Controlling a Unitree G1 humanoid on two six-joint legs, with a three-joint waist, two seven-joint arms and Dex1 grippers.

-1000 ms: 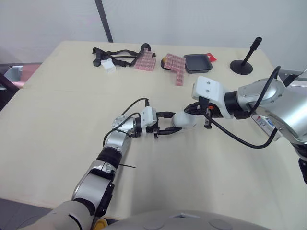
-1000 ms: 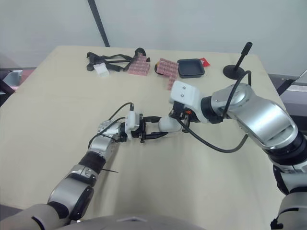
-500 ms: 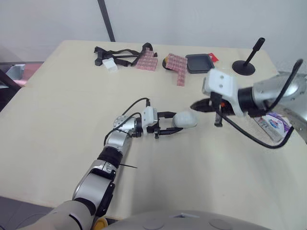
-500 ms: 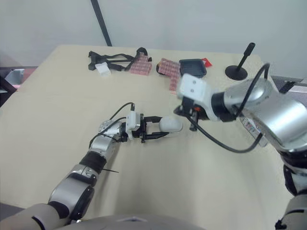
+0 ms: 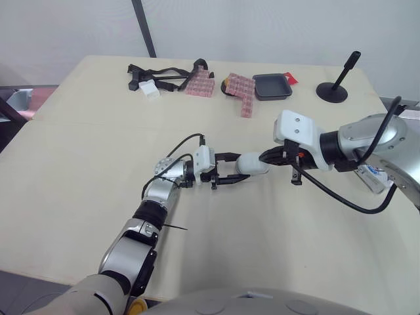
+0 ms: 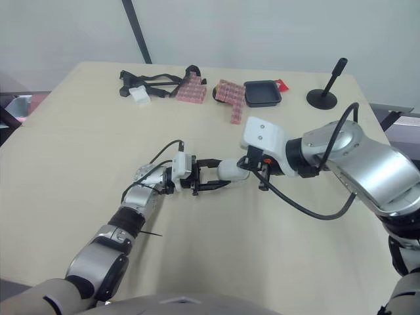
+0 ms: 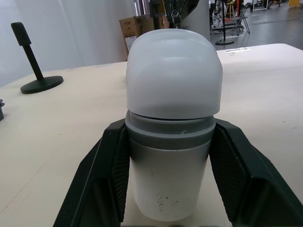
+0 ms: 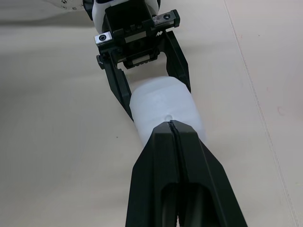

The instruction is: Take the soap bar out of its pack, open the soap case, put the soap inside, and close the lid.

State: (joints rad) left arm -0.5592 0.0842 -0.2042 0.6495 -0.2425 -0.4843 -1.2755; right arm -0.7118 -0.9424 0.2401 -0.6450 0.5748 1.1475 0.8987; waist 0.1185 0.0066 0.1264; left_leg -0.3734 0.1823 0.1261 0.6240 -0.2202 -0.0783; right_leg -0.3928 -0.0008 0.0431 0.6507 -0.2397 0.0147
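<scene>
Half a second ago your right arm was pulled back to the right, clear of the case; now the right end effector (image 5: 266,157) has come back in and its tip touches the right end of the soap case (image 5: 253,164). Your left arm and the case sit where they were.

Your left end effector (image 5: 243,168) has the soap case clamped between its two black fingers, one on the far side and one on the near side, closed just to the width of the case. It holds the case near the middle of the table (image 5: 92,164), low over the top; you cannot tell whether the case rests on the surface.

Your right end effector holds nothing. In the right wrist view its fingers (image 8: 180,170) are pressed together with just a thin seam between them, and their joined tip sits against the white shell of the case (image 8: 163,106), opposite the left end effector (image 8: 137,33).

From the head views the case reads as one pale rounded lump. The left wrist view gives you more: a translucent white cap (image 7: 174,75) seated on a grey body (image 7: 168,184) with a few dark specks, and a finger (image 7: 111,175) flat against each side of the grey part.

Along the far edge of the table lie black straps (image 5: 161,73), two pink patterned packs (image 5: 199,84), a black tray (image 5: 271,86) and a black stand (image 5: 335,88). A printed packet (image 5: 371,178) lies at the right edge, partly under the right arm.
</scene>
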